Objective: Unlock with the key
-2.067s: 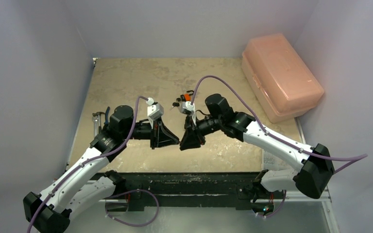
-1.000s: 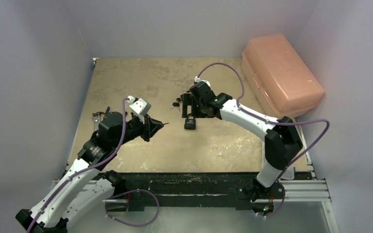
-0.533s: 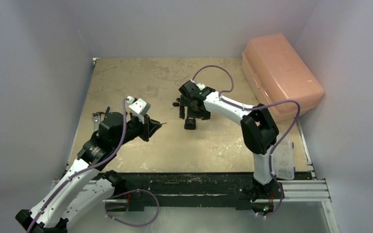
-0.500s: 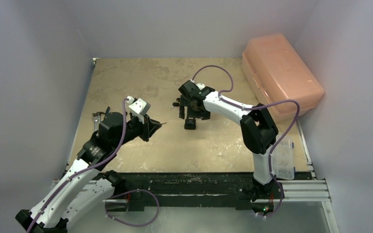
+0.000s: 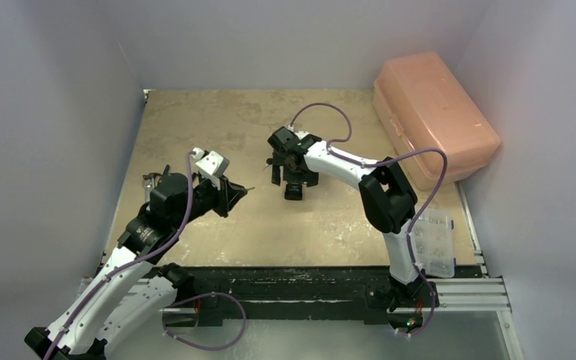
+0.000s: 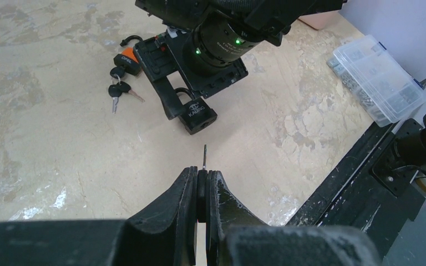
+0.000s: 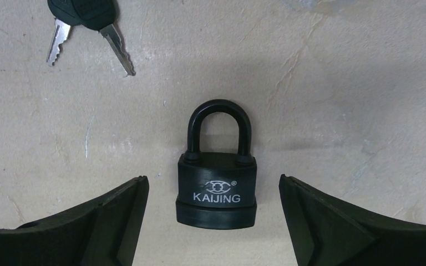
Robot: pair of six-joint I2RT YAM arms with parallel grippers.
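Observation:
A black padlock (image 7: 216, 188) marked KAIJING lies flat on the table, shackle pointing away from the right wrist camera; it also shows as the padlock (image 5: 293, 192) from above. My right gripper (image 7: 212, 179) hangs open above it, one finger on each side, touching nothing. My left gripper (image 6: 202, 173) is shut on a key. The key's black head is pinched between the pads and its thin metal blade (image 6: 204, 155) points at the padlock (image 6: 198, 114), a short gap away. From above, the left gripper (image 5: 232, 193) sits left of the lock.
Two spare black-headed keys (image 7: 83, 11) with an orange and black padlock lie just beyond the lock. A pink plastic box (image 5: 435, 120) fills the far right corner. A clear parts organiser (image 5: 435, 244) sits at the near right. A black rail (image 5: 285, 281) runs along the near edge.
The right arm has moved its gripper toward the far side and down over the padlock, which has stayed put on the table. The left gripper with the key has moved left.

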